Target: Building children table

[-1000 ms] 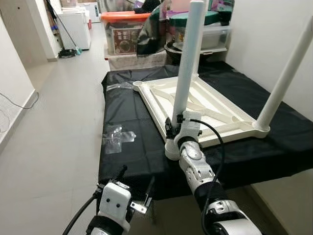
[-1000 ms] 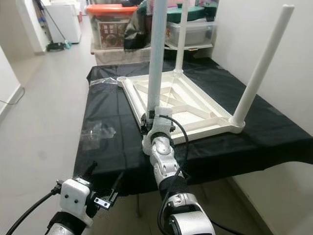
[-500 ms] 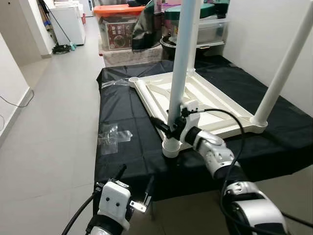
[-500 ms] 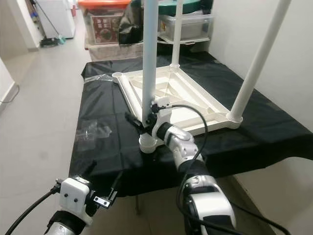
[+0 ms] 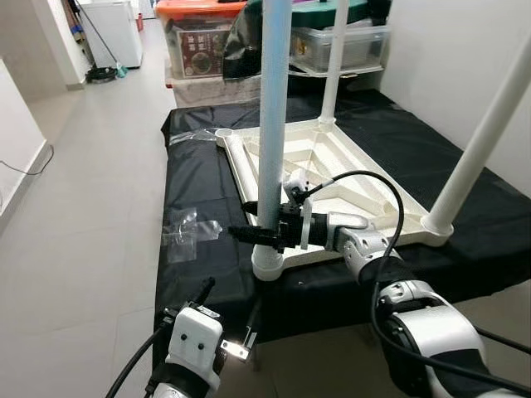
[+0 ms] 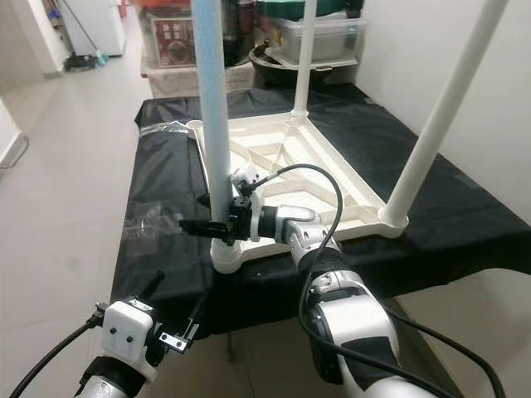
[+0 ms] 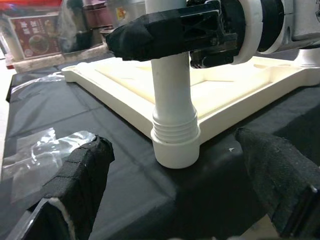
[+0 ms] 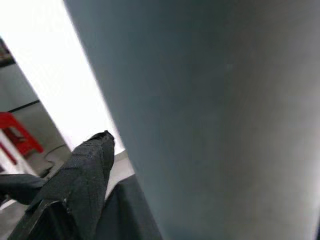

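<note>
Around the near leg (image 5: pixel 274 124), just above its threaded base, we find the right gripper (image 5: pixel 259 228) closed on the tube, its black fingers (image 7: pixel 150 32) lying level on either side of it and pointing to the robot's left. Its wrist camera is pressed against the leg, with one fingertip (image 8: pixel 82 182) visible beside the tube. We note the leg stands upright in a round corner socket (image 5: pixel 270 265) of the tabletop (image 5: pixel 332 162), which lies upside down on a black cloth (image 5: pixel 203 178) covering a low platform. That socket sits at the cloth's near edge. Two more legs stand upright in their sockets: a far leg (image 5: pixel 333 62) at the back corner and a side leg (image 5: pixel 485 141) at the right corner. The fourth socket (image 5: pixel 222 133), at the left corner, holds no leg. A clear plastic bag (image 5: pixel 189 235) lies on the cloth left of the gripped leg, apart from the tabletop. We record the left gripper (image 5: pixel 231 319) low in front of the platform's edge, its fingers (image 7: pixel 82 175) spread wide and holding nothing, aimed at the gripped socket. Storage bins (image 5: pixel 207 41) are stacked behind the platform, and grey floor (image 5: pixel 83 207) runs along its left side.
</note>
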`<state>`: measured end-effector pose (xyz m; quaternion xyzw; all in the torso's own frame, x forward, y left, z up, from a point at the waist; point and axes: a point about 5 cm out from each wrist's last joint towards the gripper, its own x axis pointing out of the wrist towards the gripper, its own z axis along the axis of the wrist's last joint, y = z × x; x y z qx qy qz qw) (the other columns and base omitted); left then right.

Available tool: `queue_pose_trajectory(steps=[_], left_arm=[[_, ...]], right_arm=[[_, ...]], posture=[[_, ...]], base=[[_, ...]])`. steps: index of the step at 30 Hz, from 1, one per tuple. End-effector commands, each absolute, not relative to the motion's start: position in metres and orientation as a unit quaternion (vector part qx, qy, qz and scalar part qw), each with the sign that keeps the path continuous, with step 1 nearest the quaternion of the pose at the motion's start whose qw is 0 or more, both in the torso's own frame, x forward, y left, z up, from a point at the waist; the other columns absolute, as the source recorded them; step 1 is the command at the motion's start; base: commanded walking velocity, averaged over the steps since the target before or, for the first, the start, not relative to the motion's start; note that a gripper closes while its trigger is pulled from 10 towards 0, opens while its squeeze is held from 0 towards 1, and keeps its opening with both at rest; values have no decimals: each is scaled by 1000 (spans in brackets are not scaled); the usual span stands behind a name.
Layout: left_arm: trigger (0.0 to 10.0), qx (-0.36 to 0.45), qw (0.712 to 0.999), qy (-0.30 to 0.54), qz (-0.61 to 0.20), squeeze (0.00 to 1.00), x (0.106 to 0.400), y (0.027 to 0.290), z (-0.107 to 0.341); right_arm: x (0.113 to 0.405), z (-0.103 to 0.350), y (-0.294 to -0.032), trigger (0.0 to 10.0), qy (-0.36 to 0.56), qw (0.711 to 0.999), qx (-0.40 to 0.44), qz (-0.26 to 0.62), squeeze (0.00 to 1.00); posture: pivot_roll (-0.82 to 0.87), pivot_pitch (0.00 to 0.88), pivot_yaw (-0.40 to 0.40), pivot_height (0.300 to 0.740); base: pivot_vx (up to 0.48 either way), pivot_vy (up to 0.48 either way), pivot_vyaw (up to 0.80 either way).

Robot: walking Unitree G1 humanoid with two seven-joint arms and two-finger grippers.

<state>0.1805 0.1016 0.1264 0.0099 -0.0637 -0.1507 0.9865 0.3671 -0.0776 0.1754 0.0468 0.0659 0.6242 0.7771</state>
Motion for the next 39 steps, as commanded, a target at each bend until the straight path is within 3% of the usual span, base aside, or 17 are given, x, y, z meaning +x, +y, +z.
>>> queue_pose_trajectory(steps=[1,3,4,9,13,14,16,18,19,22,30,34,35,36,37,38,39], left_arm=[[10000,14,987,-51,-152,0,179,101,120],[10000,14,987,-51,-152,0,179,101,120],[10000,14,987,-51,-152,0,179,101,120],[10000,14,987,-50,-153,0,178,101,119],[10000,15,987,-50,-153,0,179,101,119],[10000,15,987,-49,-153,0,179,101,118],[10000,15,987,-49,-153,0,179,101,118],[10000,15,987,-49,-153,0,179,102,118],[10000,15,987,-49,-153,0,179,102,118],[10000,15,987,-48,-155,0,179,102,118],[10000,16,987,-48,-156,0,180,102,118],[10000,17,987,-49,-155,0,181,102,118],[10000,18,987,-49,-154,0,182,102,118],[10000,18,987,-49,-154,0,182,102,118],[10000,17,987,-50,-154,0,182,102,118],[10000,17,987,-50,-154,0,182,102,118],[10000,17,987,-50,-153,0,182,101,118]], right_arm=[[359,172,-64,4235,78,736,46,671,0],[359,172,-64,4235,78,736,46,671,0],[355,169,-61,0,82,718,45,689,0],[355,164,-58,0,71,734,46,674,0],[362,161,-59,0,52,793,37,606,0],[369,159,-62,0,51,838,24,543,0],[369,159,-62,0,51,838,24,543,0],[384,149,-87,0,57,938,-7,343,0],[384,149,-87,0,57,938,-7,343,0],[391,142,-126,0,62,994,-15,92,0],[380,134,-138,0,59,996,25,-64,0],[368,128,-117,0,67,989,78,-102,0],[367,129,-100,6627,66,991,84,-79,0],[367,129,-100,6627,66,991,84,-79,0],[368,130,-88,10000,59,993,89,-53,0],[369,132,-81,10000,49,994,94,-27,1000],[370,134,-78,10000,41,994,96,-12,1000]], posture=[[97,0,-32,740],[97,0,-32,740],[95,0,-30,740],[92,0,-25,740],[92,0,-25,740],[84,0,-22,740],[84,0,-22,740],[68,0,-11,740],[68,0,-11,740],[61,0,-11,740],[70,0,-11,740],[70,0,-10,740],[72,0,-16,740],[72,0,-16,740],[72,0,-16,740],[73,0,-19,740],[73,0,-19,740]], base=[[0,0,0],[0,0,0],[0,0,0],[0,0,0],[0,0,0],[0,0,0],[0,0,0],[0,0,0],[0,0,0],[0,0,0],[0,0,0],[0,0,0],[0,0,0],[0,0,0],[0,0,0],[0,0,0],[0,0,0]])
